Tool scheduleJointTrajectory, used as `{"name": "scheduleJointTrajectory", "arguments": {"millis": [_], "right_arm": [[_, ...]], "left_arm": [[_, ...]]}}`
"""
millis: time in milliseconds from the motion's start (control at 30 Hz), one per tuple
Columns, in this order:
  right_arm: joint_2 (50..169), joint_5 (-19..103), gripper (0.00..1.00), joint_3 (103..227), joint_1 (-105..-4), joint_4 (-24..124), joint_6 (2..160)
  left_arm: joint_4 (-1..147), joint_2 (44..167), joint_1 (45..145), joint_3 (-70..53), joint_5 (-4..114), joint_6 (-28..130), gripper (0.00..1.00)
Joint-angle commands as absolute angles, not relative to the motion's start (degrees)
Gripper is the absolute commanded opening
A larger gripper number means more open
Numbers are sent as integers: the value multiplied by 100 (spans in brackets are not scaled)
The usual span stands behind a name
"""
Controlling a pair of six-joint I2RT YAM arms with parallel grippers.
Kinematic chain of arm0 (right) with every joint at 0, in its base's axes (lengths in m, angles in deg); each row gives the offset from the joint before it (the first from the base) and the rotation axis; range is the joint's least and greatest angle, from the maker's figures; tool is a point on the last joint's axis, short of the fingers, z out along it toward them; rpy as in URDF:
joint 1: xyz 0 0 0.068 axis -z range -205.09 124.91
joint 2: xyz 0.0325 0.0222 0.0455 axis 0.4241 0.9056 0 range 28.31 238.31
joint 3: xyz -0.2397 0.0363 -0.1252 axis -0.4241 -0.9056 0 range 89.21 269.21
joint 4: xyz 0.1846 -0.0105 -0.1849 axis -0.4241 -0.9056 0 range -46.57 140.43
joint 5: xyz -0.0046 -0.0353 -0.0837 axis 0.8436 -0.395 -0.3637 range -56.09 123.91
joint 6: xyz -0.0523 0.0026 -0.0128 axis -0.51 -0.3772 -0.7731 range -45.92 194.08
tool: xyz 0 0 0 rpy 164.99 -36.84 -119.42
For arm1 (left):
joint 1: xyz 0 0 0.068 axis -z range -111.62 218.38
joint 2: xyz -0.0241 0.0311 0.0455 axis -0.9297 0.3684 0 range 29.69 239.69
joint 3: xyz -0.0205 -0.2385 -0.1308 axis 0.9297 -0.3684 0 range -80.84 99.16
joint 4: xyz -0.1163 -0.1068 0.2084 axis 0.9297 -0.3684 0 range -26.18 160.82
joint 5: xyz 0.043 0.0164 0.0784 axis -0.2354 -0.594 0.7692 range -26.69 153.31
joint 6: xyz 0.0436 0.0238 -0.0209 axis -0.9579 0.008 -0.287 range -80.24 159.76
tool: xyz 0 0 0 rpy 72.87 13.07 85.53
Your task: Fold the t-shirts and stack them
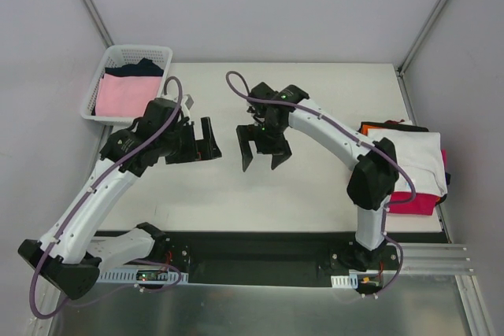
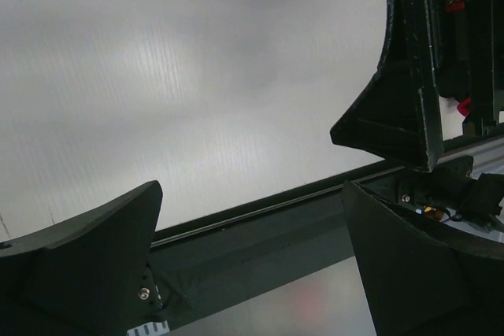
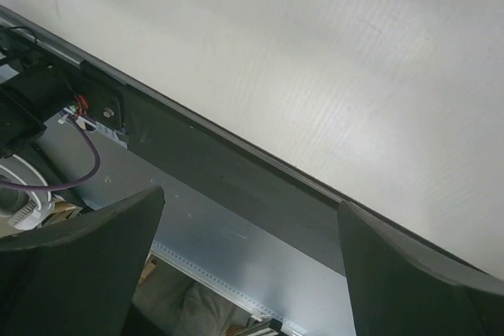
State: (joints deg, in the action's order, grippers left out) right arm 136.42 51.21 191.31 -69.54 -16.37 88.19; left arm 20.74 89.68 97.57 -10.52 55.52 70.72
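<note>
Top external view: plain grey walls (image 1: 260, 5) close round a white counter (image 1: 315, 186). The folded t-shirts (image 1: 413, 159), white on top, sit stacked at its right edge, out of the working middle. The basket (image 1: 94, 88) at the far left corner holds a pink shirt (image 1: 126, 94), likely awaiting folding. The left hand (image 1: 211, 141) and right hand (image 1: 262, 159) hover mid-counter, both released, grasping nothing
</note>
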Motion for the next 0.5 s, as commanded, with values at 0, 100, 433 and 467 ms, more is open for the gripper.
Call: {"name": "scheduleJointTrajectory", "arguments": {"millis": [0,100,433,467], "right_arm": [[14062,4859,96,20196,-7246,-2277,8911],[14169,4885,96,20390,-7343,-2296,8902],[13932,4833,96,19856,-7510,-1953,8858],[13731,4806,96,19707,-7571,-1822,8858]], "left_arm": [[1897,8578,9756,-1062,6058,7158,99],[1897,8280,9747,-948,6304,7184,99],[1414,7681,9747,-394,7412,7394,99],[1335,7628,9747,-385,7430,7404,99]]}}
